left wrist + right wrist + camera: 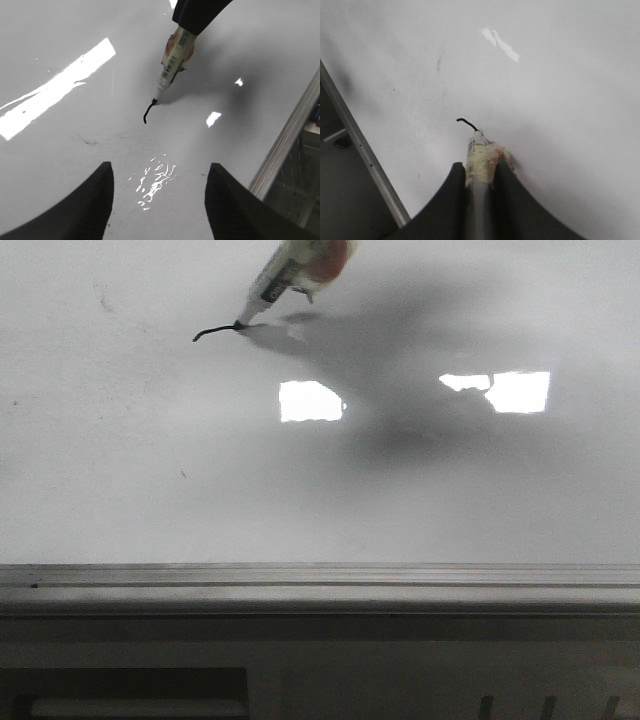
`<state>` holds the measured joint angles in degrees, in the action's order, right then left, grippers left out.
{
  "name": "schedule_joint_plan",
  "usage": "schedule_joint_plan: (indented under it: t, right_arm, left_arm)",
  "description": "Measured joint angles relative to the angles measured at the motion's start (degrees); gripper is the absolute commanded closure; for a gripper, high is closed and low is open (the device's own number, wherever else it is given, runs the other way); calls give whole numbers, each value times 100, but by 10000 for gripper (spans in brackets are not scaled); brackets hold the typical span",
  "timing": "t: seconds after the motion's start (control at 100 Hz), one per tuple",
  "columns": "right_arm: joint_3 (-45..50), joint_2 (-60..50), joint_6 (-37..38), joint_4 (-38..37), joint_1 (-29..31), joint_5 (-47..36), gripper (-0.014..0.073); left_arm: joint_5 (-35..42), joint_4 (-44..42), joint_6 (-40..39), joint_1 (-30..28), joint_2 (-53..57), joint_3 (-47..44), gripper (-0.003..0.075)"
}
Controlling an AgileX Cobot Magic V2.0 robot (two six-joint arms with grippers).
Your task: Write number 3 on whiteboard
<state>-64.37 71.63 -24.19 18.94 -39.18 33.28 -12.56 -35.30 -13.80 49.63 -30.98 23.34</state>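
The whiteboard [150,480] is a glossy white board with a silver edge strip along its near side. A short black hooked stroke [215,332] is drawn on it, and it shows in the left wrist view [147,113] and the right wrist view [465,122]; no whole number 3 shows. My right gripper [481,167] is shut on a white marker [479,150] wrapped in tape, its black tip touching the stroke's end [240,324]. The marker also shows in the left wrist view [172,62]. My left gripper [159,172] is open and empty above the board, short of the stroke.
The board's metal edge strip [320,580] runs along the near side, with a grey ledge below it. Bright light reflections [310,401] lie on the board. The edge also shows in the left wrist view [287,135] and the right wrist view [365,155].
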Motion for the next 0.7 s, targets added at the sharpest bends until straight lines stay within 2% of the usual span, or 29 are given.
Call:
schedule_joint_plan:
  t: [0.22,0.7]
  right_arm:
    - [0,-25,180,-153,-3,611,655]
    - [0,268,328,-69,-220,557,655]
  left_arm:
    - [0,14,0,0,0,0,342]
    - [-10,18,0,0,0,0,342]
